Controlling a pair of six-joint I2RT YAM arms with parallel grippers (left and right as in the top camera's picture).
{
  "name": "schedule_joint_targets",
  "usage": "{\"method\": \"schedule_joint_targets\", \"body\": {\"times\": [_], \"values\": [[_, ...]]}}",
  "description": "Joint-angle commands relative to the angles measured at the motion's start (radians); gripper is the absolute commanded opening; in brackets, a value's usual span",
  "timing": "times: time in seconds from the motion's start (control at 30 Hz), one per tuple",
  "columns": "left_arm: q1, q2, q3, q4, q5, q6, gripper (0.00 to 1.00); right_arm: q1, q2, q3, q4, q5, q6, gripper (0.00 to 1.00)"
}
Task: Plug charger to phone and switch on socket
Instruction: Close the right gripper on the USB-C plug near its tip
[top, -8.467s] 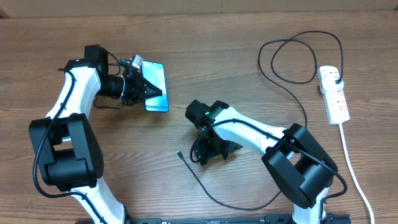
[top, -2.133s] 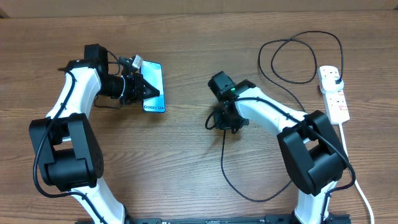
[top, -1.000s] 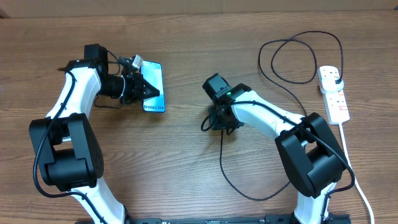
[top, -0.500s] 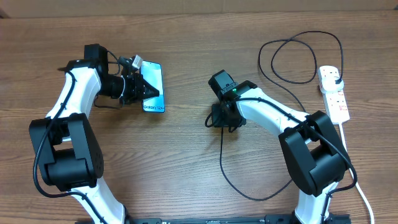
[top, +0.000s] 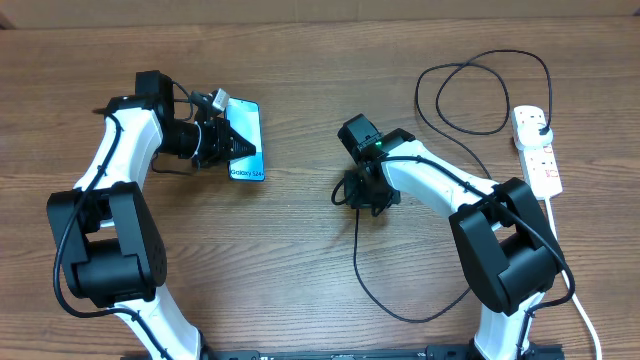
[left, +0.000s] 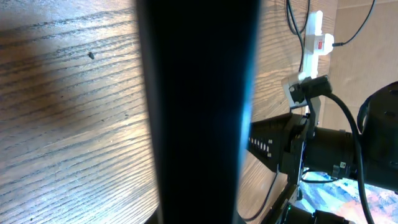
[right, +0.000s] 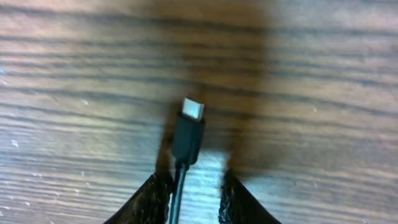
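Observation:
My left gripper (top: 232, 140) is shut on the phone (top: 252, 160), holding it on edge above the table with its blue screen lit. In the left wrist view the phone's dark edge (left: 199, 112) fills the middle. The charger's black cable (top: 358, 255) loops over the table to the white socket (top: 535, 150) at the far right. Its connector tip (right: 188, 134) lies on the wood just ahead of my right gripper (right: 194, 183). The cable passes between the fingers (right: 152, 199), close to the left one, with a gap to the right one. In the overhead view the right gripper (top: 348, 194) sits mid-table.
The socket's thick white cord (top: 570, 270) runs down the right side to the table's front edge. A wide cable loop (top: 480, 90) lies at the back right. The socket (left: 316, 37) and right arm also show past the phone in the left wrist view.
The right gripper has shifted a little to the right over the last second, with the connector tip staying in front of it. The left arm and phone have not moved.

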Motion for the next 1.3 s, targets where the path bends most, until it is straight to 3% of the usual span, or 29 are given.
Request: {"method": "schedule_joint_targets", "body": {"times": [0.0, 0.07, 0.2, 0.33, 0.6, 0.8, 1.17, 1.27], "values": [[-0.009, -0.031, -0.004, 0.003, 0.025, 0.029, 0.04, -0.004, 0.020, -0.037, -0.046, 0.002, -0.010, 0.24], [-0.009, -0.031, -0.003, 0.003, 0.025, 0.029, 0.04, -0.004, 0.020, -0.037, -0.073, 0.006, -0.027, 0.24], [-0.009, -0.031, -0.003, 0.003, 0.025, 0.029, 0.04, -0.010, 0.020, -0.037, -0.060, 0.006, -0.027, 0.46], [-0.009, -0.031, -0.003, 0.003, 0.025, 0.029, 0.04, -0.015, 0.020, -0.037, 0.005, 0.005, -0.026, 0.48], [-0.009, -0.031, -0.003, 0.003, 0.024, 0.029, 0.04, -0.016, 0.020, -0.037, 0.031, -0.013, -0.023, 0.29], [-0.009, -0.031, -0.004, 0.000, 0.024, 0.030, 0.04, -0.016, 0.020, -0.037, 0.044, -0.013, -0.049, 0.26], [0.003, -0.031, -0.003, -0.001, 0.022, 0.045, 0.04, -0.016, 0.020, -0.037, 0.058, -0.013, -0.050, 0.05], [0.029, -0.031, -0.003, 0.010, 0.091, 0.045, 0.04, -0.016, 0.020, -0.037, 0.060, -0.013, -0.057, 0.04]]}}
